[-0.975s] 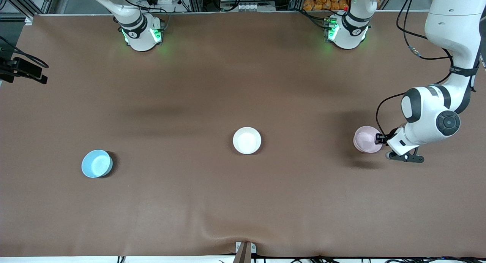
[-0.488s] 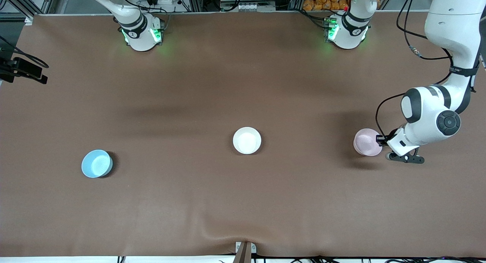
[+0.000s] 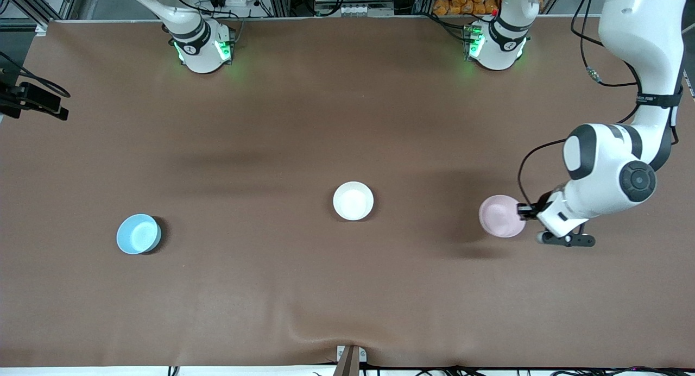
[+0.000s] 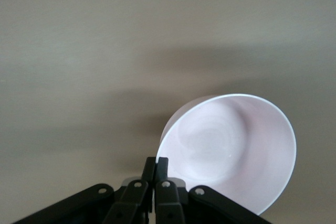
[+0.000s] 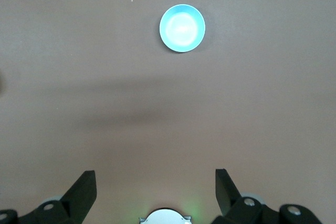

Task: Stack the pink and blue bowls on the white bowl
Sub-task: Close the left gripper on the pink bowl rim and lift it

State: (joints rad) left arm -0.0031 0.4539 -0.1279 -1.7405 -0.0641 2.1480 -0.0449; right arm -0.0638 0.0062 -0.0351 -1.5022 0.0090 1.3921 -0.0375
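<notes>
You're in the carry step — your left claw [image 3: 522, 211] is clamped on the rim of the pale pink plastic bowl [image 3: 500, 216], lifted over the brown bench [image 3: 347, 289] toward the left arm's end. Next, bring it over the plain white bowl [image 3: 353, 200] mid-bench and lower it squarely in. The right claw [image 5: 155, 184] waits high — jaws apart — away from the sky-blue bowl [image 3: 138, 233].

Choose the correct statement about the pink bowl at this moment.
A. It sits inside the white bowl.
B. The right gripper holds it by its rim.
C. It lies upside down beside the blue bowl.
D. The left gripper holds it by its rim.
D: the left gripper is shut on the rim of the pink bowl, which hangs tilted over the table, apart from the white bowl; the right gripper waits open, high up, away from the blue bowl.
</notes>
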